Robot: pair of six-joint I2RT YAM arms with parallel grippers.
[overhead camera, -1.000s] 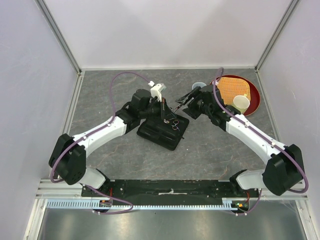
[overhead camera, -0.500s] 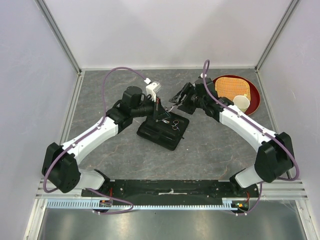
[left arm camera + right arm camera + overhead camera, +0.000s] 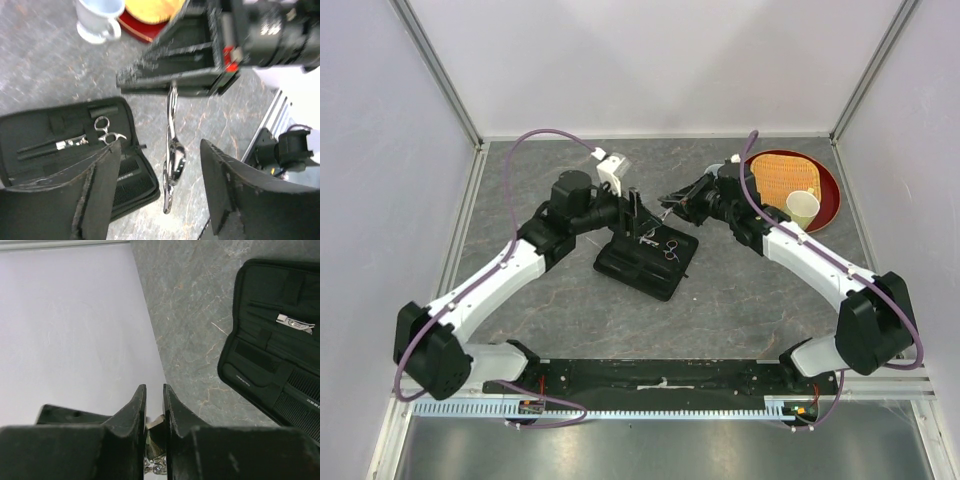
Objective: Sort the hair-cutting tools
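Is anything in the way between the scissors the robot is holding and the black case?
Nothing visible blocks them. The right tool grips the scissors, which hang just beside the open case. The left tool hovers open near the case's far edge, close by but seemingly off to one side, not in between.

Top camera looks down; both close wrist cameras share the case.

I'm running a lab test cell: white panel walls, aluminium frame posts, grey stone-look surface
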